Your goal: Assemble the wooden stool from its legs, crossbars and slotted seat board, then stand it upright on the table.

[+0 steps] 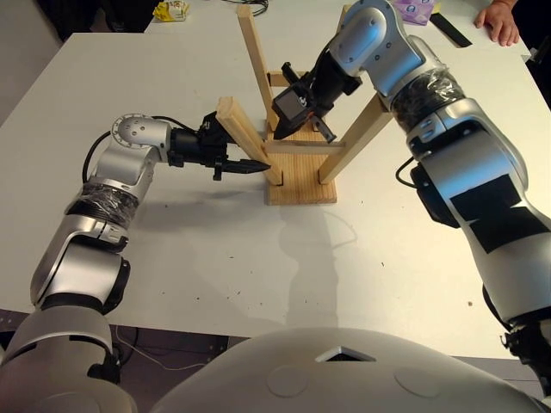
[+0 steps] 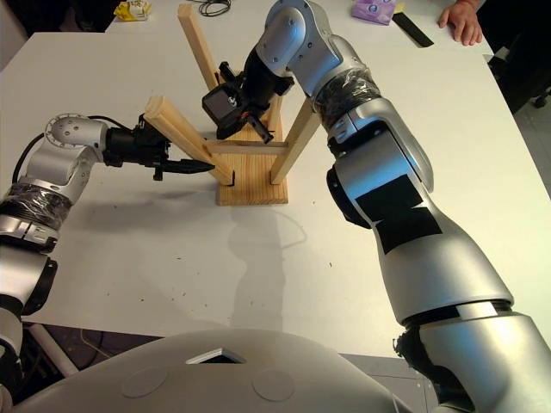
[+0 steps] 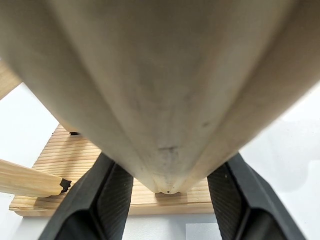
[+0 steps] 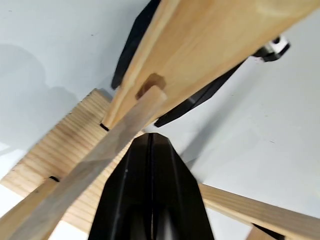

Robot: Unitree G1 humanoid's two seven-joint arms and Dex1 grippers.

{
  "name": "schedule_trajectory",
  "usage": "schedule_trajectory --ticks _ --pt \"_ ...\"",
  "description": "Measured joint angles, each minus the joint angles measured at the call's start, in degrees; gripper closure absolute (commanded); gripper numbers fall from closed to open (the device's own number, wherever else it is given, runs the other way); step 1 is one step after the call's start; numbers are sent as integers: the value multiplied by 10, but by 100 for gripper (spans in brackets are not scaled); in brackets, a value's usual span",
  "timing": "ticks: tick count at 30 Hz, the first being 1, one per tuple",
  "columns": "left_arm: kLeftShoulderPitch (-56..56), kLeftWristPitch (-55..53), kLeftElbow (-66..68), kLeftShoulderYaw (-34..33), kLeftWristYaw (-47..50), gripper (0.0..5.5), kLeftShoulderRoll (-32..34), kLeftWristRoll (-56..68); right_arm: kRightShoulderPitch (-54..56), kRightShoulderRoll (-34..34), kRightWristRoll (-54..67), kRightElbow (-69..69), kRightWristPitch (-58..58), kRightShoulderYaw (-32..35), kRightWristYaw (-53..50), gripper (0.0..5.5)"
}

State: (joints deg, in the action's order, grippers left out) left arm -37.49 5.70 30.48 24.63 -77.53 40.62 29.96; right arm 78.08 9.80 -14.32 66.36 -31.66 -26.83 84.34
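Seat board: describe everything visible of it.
The seat board is a rectangular slab of pale, straight-grained wood lying flat on the white table. Dark slots near its corners hold the legs, which rise from it splayed outward, so the stool stands upside down.
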Motion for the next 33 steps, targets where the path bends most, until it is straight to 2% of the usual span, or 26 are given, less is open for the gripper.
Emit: schedule_trajectory --ticks 8,14,25,33 --pt "-5 1 6 2 0 344 -5 -2 6 -2 -45 13 -14 -12 -77 550" --pt "-5 2 7 2 0 344 -6 -2 6 -4 2 12 -10 1 29 550" --pt "-5 3 8 2 0 344 -6 -2 6 4 66 6 19 -7 49 550" --pt "-10 3 13 4 3 344 -9 -4 6 1 25 11 -1 -6 -44 550"
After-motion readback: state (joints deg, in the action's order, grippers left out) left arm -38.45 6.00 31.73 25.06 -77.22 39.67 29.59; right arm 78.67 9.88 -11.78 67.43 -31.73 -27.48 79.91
